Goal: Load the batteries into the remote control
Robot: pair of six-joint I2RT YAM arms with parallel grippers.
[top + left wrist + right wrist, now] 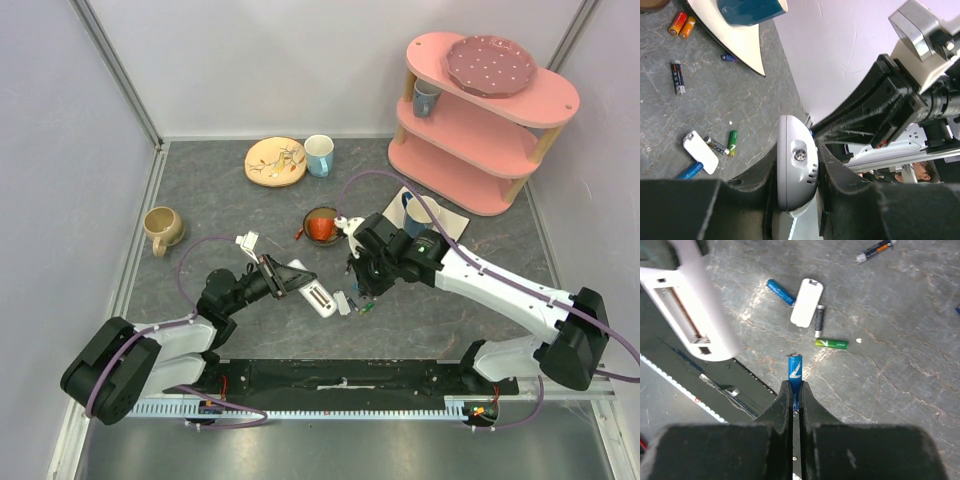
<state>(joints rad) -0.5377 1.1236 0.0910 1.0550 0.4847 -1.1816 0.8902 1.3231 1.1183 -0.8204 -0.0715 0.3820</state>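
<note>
Right wrist: we count six batteries [831, 343], one blue battery [795, 371] pinched by right fingers [784, 407]; left fingers [846, 180] clamp one remote control [796, 167].

**Crowded in the middle, open at the sides**

Mid-table is tight. The left gripper [796, 150] with the remote control [320, 298] nearly meets the right gripper [795, 390] with a blue battery [795, 371]. Beneath them lie a white cover [806, 302] and loose batteries [831, 343], and a brown bowl [322, 210] stands close behind. Bare table [200, 200] lies beside the tan mug [160, 228], and more lies before the pink shelf [480, 130].
</note>
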